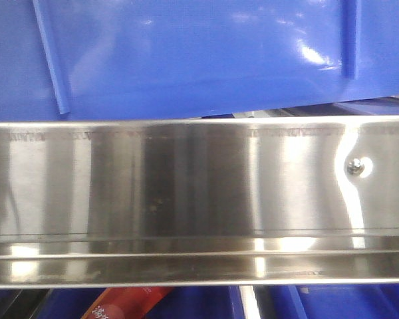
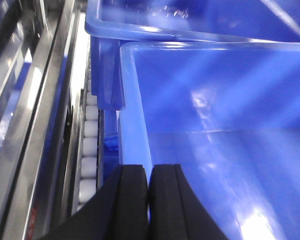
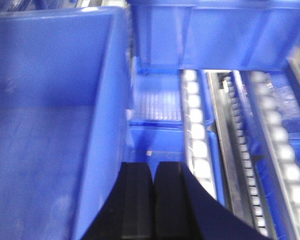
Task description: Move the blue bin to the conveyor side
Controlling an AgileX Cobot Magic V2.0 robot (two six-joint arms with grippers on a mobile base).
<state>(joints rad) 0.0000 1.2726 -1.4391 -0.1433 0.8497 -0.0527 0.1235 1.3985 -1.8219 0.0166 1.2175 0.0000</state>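
Observation:
The blue bin [image 1: 199, 53] fills the top of the front view, its ribbed wall slightly tilted above a steel rail. Seen from the left wrist, its open inside [image 2: 215, 130] spreads to the right. Its left rim runs straight down into my left gripper [image 2: 149, 172], which is shut on that rim. In the right wrist view the bin [image 3: 50, 110] fills the left half. My right gripper [image 3: 153, 170] is shut just to the right of the bin's right wall, and I see nothing between its fingers. The conveyor side is out of view.
A shiny steel rail [image 1: 186, 193] with a screw [image 1: 356, 166] crosses the front view; a red object [image 1: 120, 306] peeks below it. Another blue crate [image 2: 190, 20] [image 3: 215, 35] stands close behind the bin. White roller tracks [image 2: 90, 135] [image 3: 196, 125] run along both sides.

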